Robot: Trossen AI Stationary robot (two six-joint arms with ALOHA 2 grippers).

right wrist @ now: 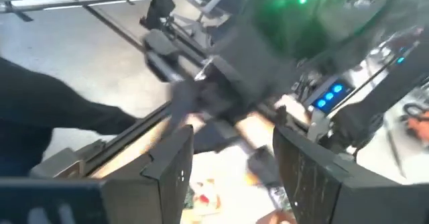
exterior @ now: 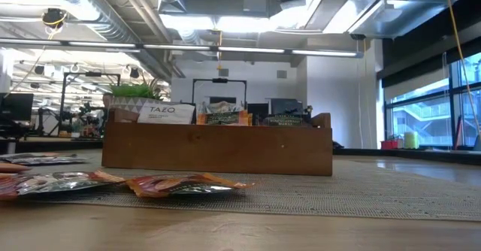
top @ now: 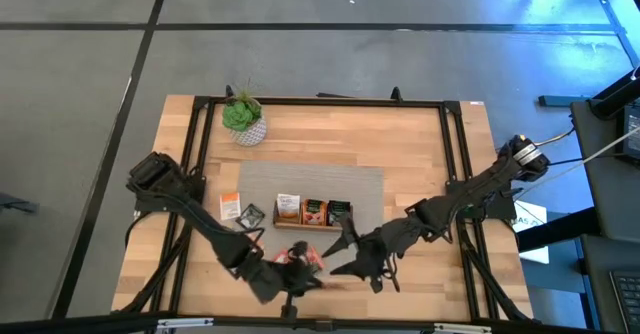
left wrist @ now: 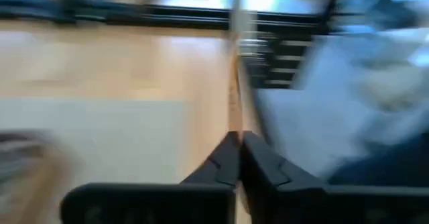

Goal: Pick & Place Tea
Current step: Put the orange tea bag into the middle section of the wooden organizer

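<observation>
We see a light wooden table [top: 410,144] framed by black rails. On it lie a grey woven mat [top: 365,189], a small potted plant [top: 243,116] near the far edge, and loose tea sachets [top: 240,210] on the bare wood. On the mat stand a wooden tray [exterior: 218,147] and more sachets [exterior: 184,184].

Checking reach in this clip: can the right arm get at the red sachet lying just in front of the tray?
Probably yes. The right gripper, open, hangs high above the table, to the right of the red sachet; the left gripper, shut, sits nearby and might crowd it.
</observation>
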